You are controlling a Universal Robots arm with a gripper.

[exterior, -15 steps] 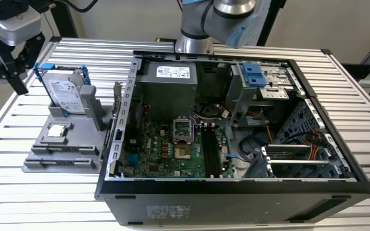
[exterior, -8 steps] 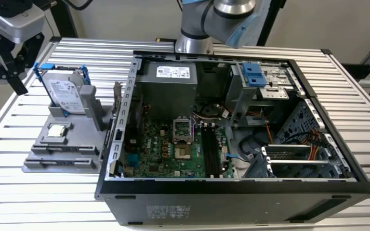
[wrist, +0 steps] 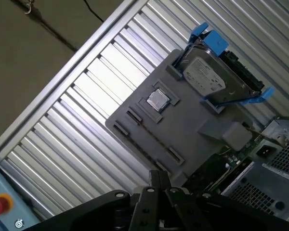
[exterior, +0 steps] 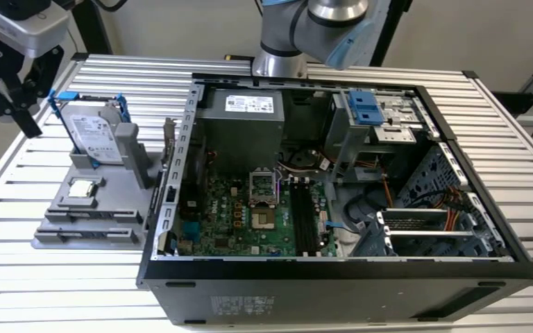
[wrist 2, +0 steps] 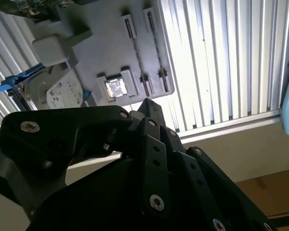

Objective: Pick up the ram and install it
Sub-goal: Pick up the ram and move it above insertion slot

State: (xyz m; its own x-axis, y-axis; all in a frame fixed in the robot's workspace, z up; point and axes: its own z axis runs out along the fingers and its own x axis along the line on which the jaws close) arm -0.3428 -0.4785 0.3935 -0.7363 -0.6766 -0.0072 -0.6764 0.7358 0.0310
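Gripper [exterior: 7,121] hovers empty, jaws shut; ram [exterior: 166,146] beyond it, in gray holder [exterior: 91,208]. Likely approach step; grasp needs thin-edge alignment.

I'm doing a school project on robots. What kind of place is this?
Probably a robot lab for computer assembly. A grey robot arm stands on a ribbed metal table with an open black computer case and a grey plastic holder carrying a silver hard drive with blue rails.
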